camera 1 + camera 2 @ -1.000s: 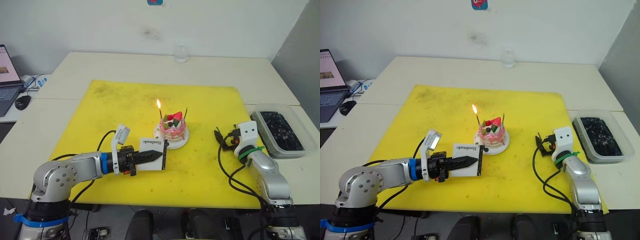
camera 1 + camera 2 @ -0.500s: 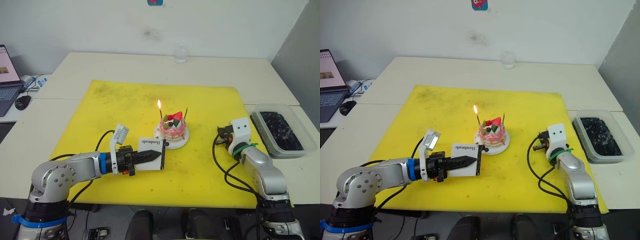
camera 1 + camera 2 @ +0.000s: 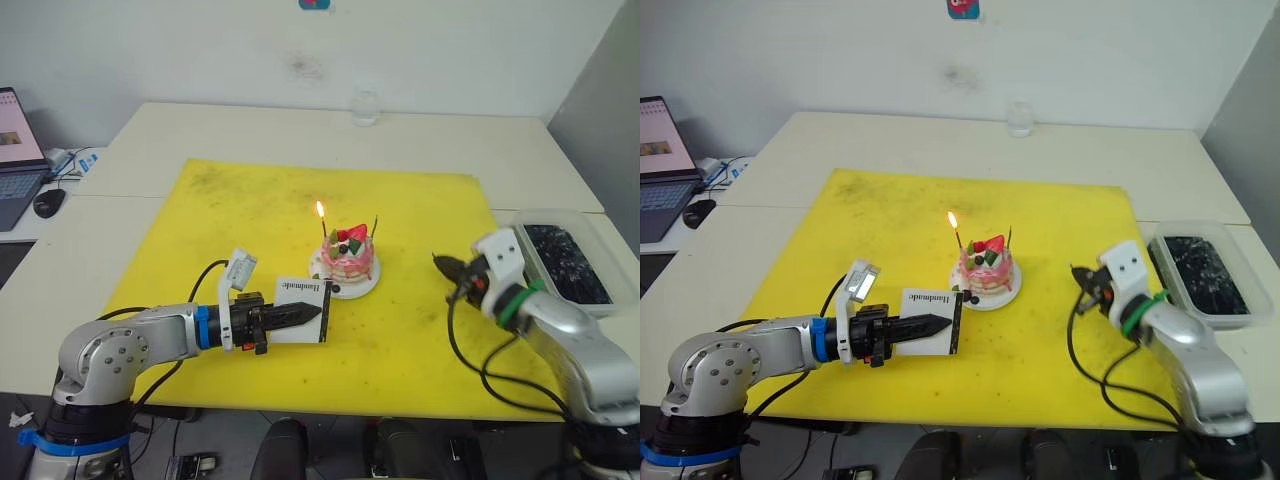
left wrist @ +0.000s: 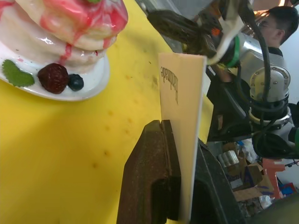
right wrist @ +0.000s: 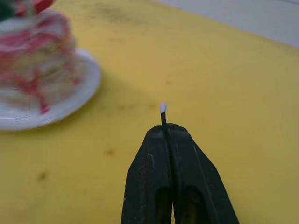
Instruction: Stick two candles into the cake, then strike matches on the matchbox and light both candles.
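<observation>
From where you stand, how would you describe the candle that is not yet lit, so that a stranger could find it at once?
On the yellow mat, find the small pink cake on its white plate near the middle. Two thin dark candles stand in it, one on each side of the strawberry. The unlit candle is on the robot's right side; the lit candle on the left carries a flame, and this one has none.
</observation>
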